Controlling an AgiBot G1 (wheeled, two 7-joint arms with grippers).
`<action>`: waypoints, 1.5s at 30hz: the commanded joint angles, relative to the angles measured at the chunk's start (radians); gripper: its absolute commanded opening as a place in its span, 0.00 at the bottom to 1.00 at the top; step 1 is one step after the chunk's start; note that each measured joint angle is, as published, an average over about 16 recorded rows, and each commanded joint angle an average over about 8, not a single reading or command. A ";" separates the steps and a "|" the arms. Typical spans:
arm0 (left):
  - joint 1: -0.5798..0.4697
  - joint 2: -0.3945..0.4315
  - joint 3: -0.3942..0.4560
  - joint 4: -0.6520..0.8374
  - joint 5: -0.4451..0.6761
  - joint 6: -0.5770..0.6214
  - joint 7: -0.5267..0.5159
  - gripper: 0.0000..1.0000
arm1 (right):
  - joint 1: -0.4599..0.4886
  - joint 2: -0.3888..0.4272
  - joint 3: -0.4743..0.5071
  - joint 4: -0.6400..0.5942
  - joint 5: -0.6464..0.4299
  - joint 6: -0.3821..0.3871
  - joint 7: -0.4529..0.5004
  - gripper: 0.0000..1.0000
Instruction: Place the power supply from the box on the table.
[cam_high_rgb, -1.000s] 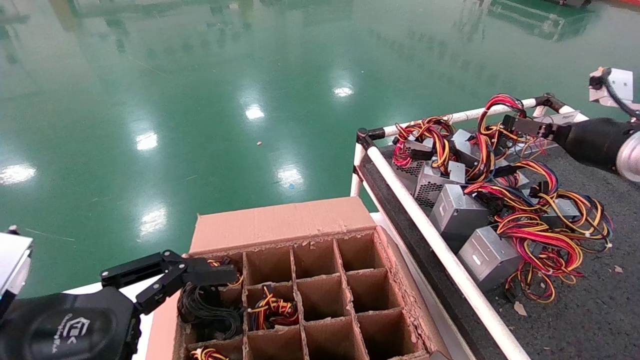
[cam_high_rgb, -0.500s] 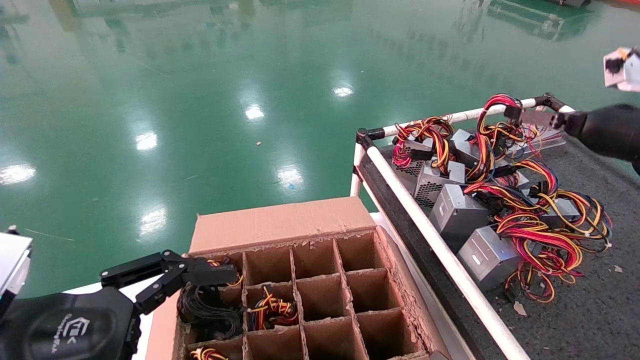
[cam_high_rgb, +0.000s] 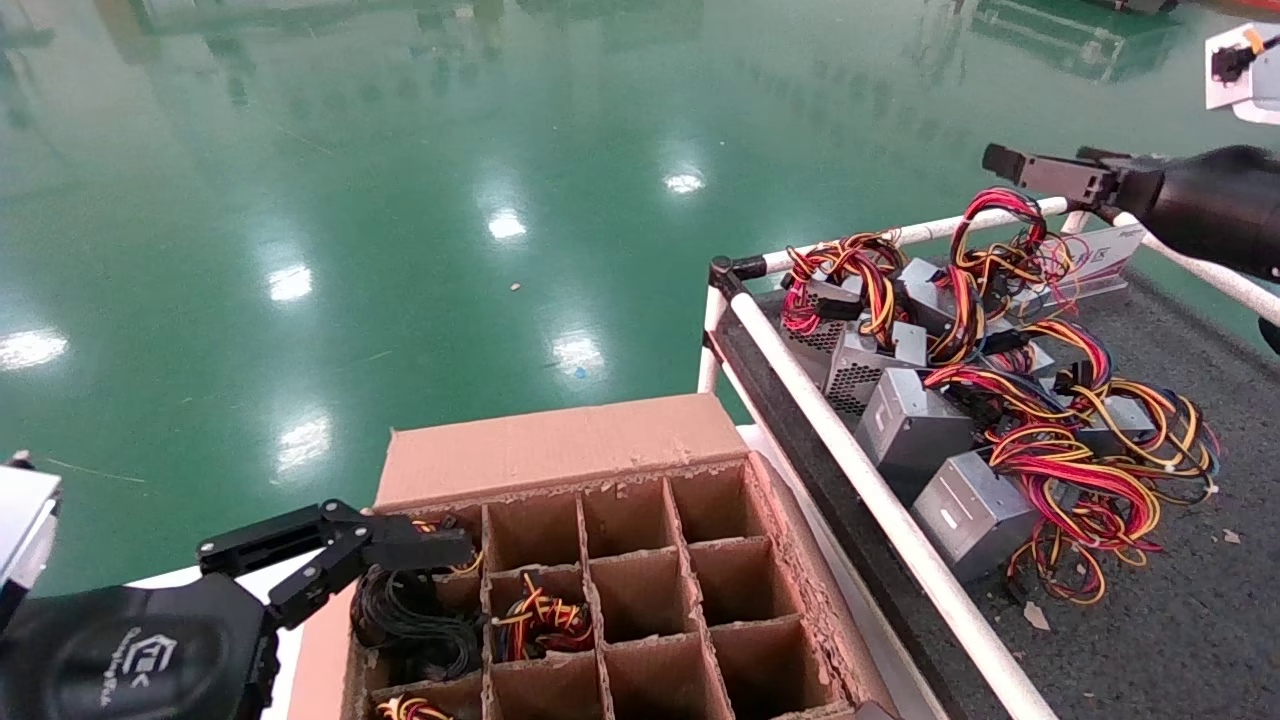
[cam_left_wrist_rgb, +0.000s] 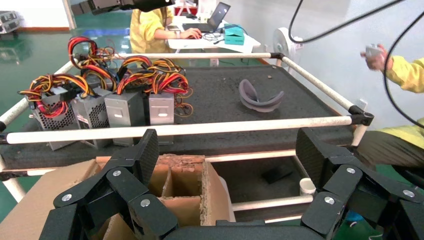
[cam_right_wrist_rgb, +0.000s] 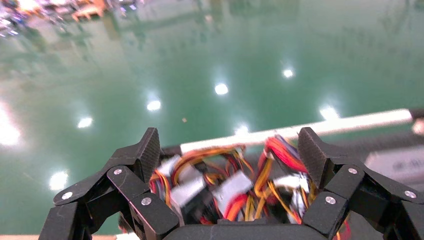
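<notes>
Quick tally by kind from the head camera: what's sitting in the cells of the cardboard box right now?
Red, yellow, orange and black wire bundles of power supplies: 3
Coil of all-black cable: 1
Total: 4 filled cells showing in the brown cardboard box; its nearest row is cut off by the frame.

The table (cam_high_rgb: 1180, 620) has a dark grey speckled top framed by white pipe rails (cam_high_rgb: 880, 505) with black corner joints. Several silver-grey power supplies (cam_high_rgb: 975, 512) lie bunched toward its 10 o'clock corner, their red, yellow and black wires (cam_high_rgb: 1085, 490) tangled over them. A small white sign (cam_high_rgb: 1100, 250) stands at 12 o'clock. A grey curved piece (cam_left_wrist_rgb: 260, 97) lies apart on the felt.
</notes>
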 joint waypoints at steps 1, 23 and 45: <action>0.000 0.000 0.000 0.000 0.000 0.000 0.000 1.00 | -0.040 0.015 0.005 0.063 0.018 -0.020 0.012 1.00; 0.000 0.000 0.001 0.000 -0.001 0.000 0.001 1.00 | -0.479 0.177 0.057 0.758 0.220 -0.246 0.147 1.00; -0.001 -0.001 0.002 0.000 -0.002 -0.001 0.001 1.00 | -0.918 0.338 0.109 1.453 0.422 -0.471 0.283 1.00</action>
